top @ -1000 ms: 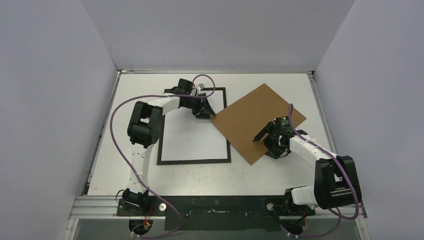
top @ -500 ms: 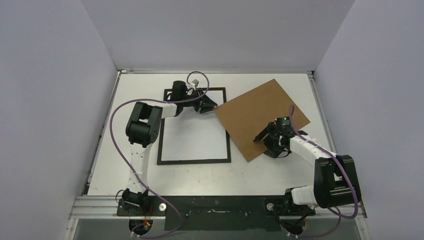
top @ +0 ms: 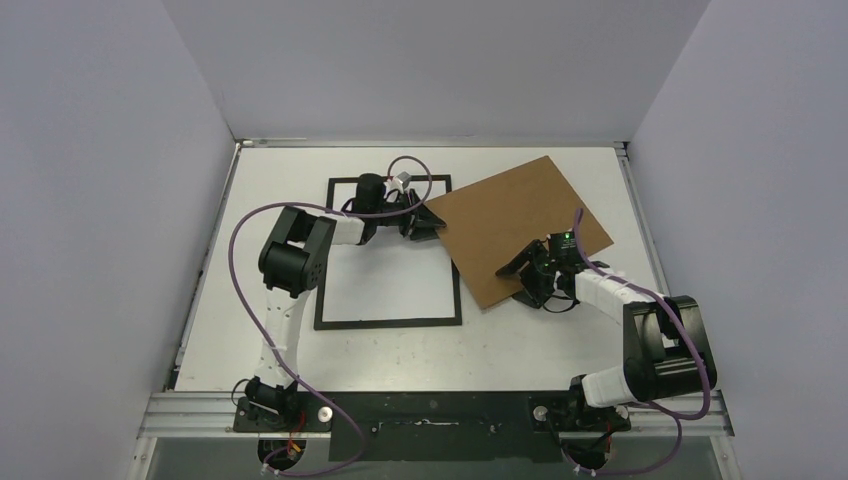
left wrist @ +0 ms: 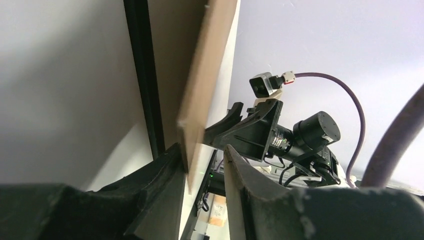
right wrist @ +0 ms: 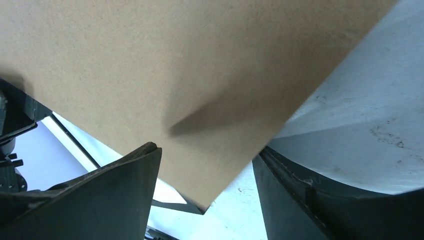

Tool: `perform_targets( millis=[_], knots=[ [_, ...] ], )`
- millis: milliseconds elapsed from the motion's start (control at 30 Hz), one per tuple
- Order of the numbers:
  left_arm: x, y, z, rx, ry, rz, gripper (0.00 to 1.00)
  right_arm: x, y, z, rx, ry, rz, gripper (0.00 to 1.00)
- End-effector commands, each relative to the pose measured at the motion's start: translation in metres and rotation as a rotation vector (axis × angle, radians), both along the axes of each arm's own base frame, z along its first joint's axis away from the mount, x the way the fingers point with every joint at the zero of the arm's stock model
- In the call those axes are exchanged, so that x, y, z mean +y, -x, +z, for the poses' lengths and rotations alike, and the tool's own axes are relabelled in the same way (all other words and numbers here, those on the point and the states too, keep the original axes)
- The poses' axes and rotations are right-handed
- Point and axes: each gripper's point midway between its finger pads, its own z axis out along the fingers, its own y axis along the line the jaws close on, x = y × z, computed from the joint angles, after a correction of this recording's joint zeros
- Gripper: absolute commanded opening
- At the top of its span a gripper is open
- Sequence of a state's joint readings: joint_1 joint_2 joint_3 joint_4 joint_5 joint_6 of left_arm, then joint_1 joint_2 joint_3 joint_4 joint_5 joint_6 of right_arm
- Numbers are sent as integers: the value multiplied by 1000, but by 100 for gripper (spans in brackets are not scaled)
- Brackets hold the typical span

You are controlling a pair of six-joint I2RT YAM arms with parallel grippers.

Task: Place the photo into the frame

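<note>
The thin black frame [top: 388, 323] lies flat at centre left with a white area inside it. No sunset print shows, and I cannot tell whether that white area is the photo's back. The brown cardboard backing [top: 510, 215] lies askew to the frame's right, its left corner over the frame's right bar. My left gripper [top: 425, 215] is open, with that corner [left wrist: 205, 75] between its fingers and a gap on one side [left wrist: 201, 150]. My right gripper [top: 520, 280] is wide open at the board's near corner [right wrist: 175, 65], which points between its fingers [right wrist: 206, 155].
White table with grey walls on three sides. A raised rail [top: 430, 143] runs along the back edge. Purple cables loop over both arms. The frame's black bar shows beside the board in the left wrist view [left wrist: 145, 75] and under it in the right wrist view [right wrist: 75, 140].
The board's left corner has swung toward the back of the table, while my left gripper has turned nearly in place. My right gripper has shifted a little left along the board's near edge and stayed open.
</note>
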State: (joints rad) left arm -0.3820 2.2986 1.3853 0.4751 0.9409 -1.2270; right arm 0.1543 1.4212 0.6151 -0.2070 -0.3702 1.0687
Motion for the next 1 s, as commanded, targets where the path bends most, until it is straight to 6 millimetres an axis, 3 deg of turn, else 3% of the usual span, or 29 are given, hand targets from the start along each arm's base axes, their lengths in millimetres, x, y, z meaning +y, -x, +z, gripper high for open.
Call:
perform_targets(
  millis=[0,267,400,467,500,600,767,967],
  knots=[
    [-5,-4,48,-198,34,-13,29,-10,30,-34,118,73,3,69],
    [-21,-5,49,-264,47,-10,22,-5,28,-27,80,45,21,70],
    [-19,-8,55,-257,61,11,10,-3,26,-19,54,33,24,70],
    [-15,-12,62,-267,63,27,0,-3,24,-13,34,31,26,71],
    [-13,-14,68,-272,63,32,0,-3,23,-7,17,31,33,72],
    [-9,-20,83,-279,59,19,0,-8,23,15,-29,67,52,75],
    [-10,-19,128,-378,83,-28,0,-31,17,71,-161,197,53,80],
    [-10,-7,188,-577,71,-107,0,-54,-16,158,-404,364,65,82]
  ],
)
